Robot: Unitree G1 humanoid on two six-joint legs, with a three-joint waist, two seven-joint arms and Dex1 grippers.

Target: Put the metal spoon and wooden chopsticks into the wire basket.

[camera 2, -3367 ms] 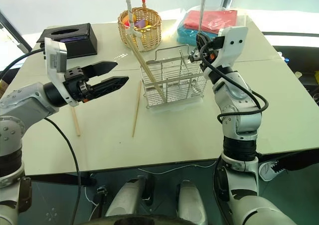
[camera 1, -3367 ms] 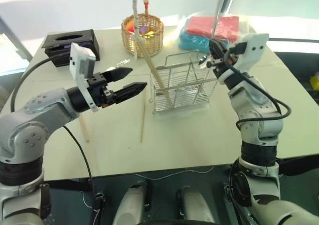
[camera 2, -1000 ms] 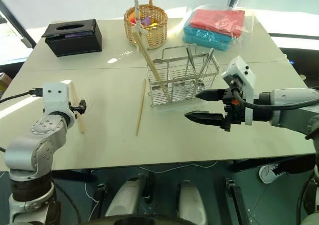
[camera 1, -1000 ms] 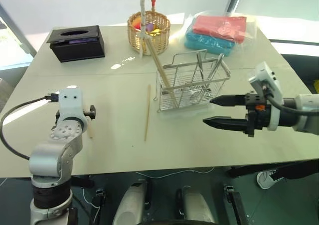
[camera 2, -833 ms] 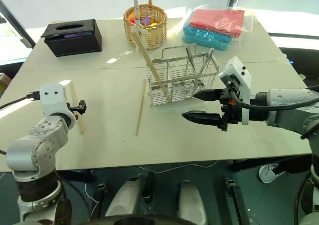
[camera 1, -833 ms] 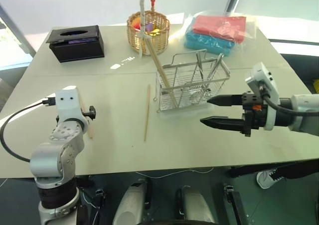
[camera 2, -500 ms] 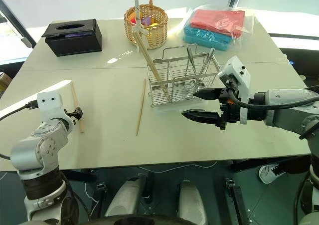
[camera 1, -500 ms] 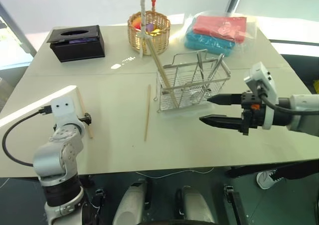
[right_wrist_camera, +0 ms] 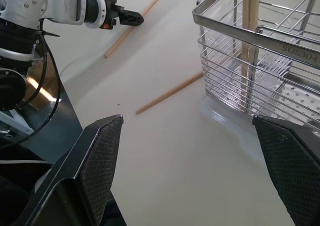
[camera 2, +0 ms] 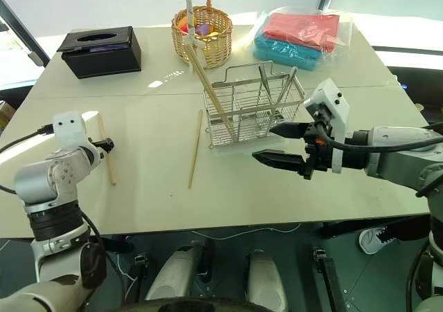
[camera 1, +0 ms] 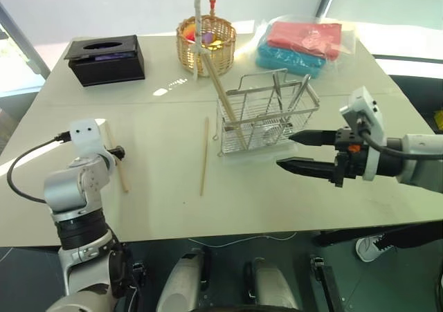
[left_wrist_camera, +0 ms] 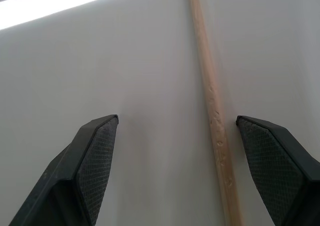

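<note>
1. Left claw [left_wrist_camera: 175, 131] is spread wide and holding nothing. It's down low over the surface [camera 1: 152, 201], with a chopstick [left_wrist_camera: 212, 110] lying between its fingers, closer to one of them, not touching as far as I can see.
2. Right claw [camera 2: 277, 146] is wide open too, empty, hanging just in front of the wire basket [camera 2: 252, 108] without touching it.
3. Claw fingers are black with a cross-hatched grip texture on the pads [right_wrist_camera: 100, 161].
4. The basket is shiny chrome wire, rectangular, grid sides, loop handle, with a perforated floor. Two chopsticks lean in its left end and stick out well above the rim. Two slim metal handles stand in the right part; I can't tell which is the spoon.
5. Another chopstick [camera 1: 204, 156] lies flat just left of the basket; the one by the left claw lies well further left.
6. The sticks are plain pale wood, thin and straight. The surface is smooth, matte off-white.
</note>
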